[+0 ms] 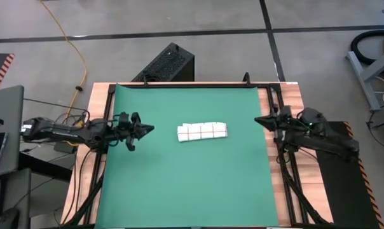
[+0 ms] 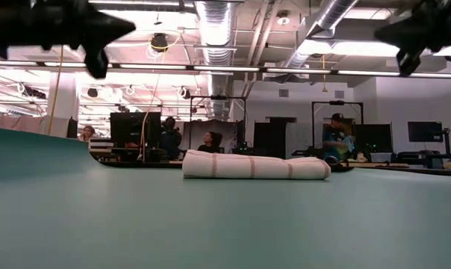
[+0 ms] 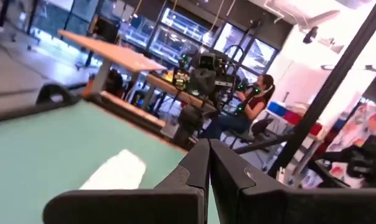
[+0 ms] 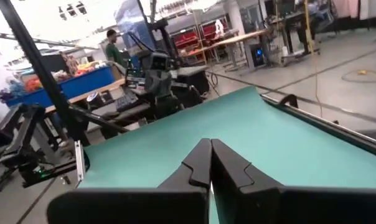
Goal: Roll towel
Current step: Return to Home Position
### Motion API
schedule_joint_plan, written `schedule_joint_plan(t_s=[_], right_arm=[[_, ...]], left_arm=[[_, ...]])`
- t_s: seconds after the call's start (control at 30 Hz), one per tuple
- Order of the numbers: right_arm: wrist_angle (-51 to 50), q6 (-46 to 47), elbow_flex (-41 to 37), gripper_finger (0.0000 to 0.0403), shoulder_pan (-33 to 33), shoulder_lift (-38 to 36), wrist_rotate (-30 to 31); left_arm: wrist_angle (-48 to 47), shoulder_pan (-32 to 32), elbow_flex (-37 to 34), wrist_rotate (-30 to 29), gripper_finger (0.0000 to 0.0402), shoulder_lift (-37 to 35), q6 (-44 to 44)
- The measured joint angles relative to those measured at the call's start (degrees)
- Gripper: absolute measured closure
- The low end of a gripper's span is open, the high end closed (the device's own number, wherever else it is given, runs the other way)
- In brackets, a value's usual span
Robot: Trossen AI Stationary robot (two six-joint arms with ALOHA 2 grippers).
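The towel, white with thin red-brown grid lines, lies rolled into a short log on the middle of the green mat; it also shows in the low view and in the left wrist view. My left gripper is shut and empty, raised above the mat's left part, left of the towel. My right gripper is shut and empty, raised above the mat's right edge, right of the towel. The fingertips meet in each wrist view.
The mat covers most of the wooden table. Black arm frames run along the table's left and right sides. A black box stands on the floor beyond the far edge. People sit at desks in the room behind.
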Motion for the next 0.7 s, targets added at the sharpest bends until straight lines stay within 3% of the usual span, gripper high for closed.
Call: schedule_joint_plan(t_s=[0.13, 0.33, 0.7], right_arm=[[9.0, 0.9, -7.3, 0.0374, 1.4, 0.0, -0.6], [23.5, 3.3, -18.1, 0.0374, 4.7, -0.1, -0.7], [17.6, 2.9, -17.9, 0.0374, 7.9, 0.1, 1.7]], left_arm=[[1.0, -1.3, -5.0, -1.8, 0.0401, -3.4, -3.0], [1.0, -2.4, -7.6, -4.4, 0.0401, -6.0, -0.4], [-0.6, -3.6, -7.7, -3.3, 0.0401, -5.5, 1.4]])
